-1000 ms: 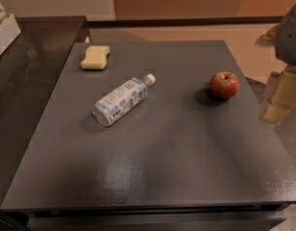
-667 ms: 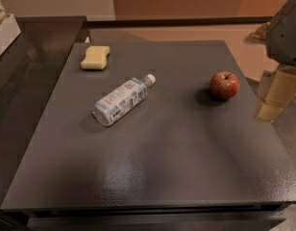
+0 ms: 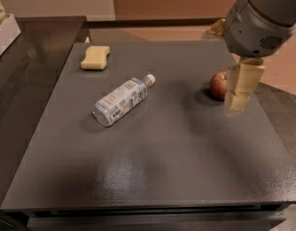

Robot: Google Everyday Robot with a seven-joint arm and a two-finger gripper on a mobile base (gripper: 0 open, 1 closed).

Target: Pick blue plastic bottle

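At the far left edge, well away from the gripper, the corner of a white box (image 3: pixel 5 35) rests on a dark side counter (image 3: pixel 37 57). Next comes a pale yellow sponge (image 3: pixel 95 57), lying flat near the back left corner of the dark grey table (image 3: pixel 148 177), far to the left of the gripper and further back than it.

The blue plastic bottle (image 3: pixel 121 100) lies on its side left of the table's middle. Its white cap points toward the back right and its base toward the front left. The pale blue-and-white label faces up. It touches nothing else and sits well to the left of the gripper, at about the same depth.

A red apple (image 3: pixel 216 85) stands near the right edge, just beside the gripper on its left, its right part hidden behind it.

The gripper (image 3: pixel 237 100) hangs below the grey arm housing (image 3: pixel 256 28) at the upper right, cream-coloured and pointing down over the table's right edge. It is fully open; it holds nothing.
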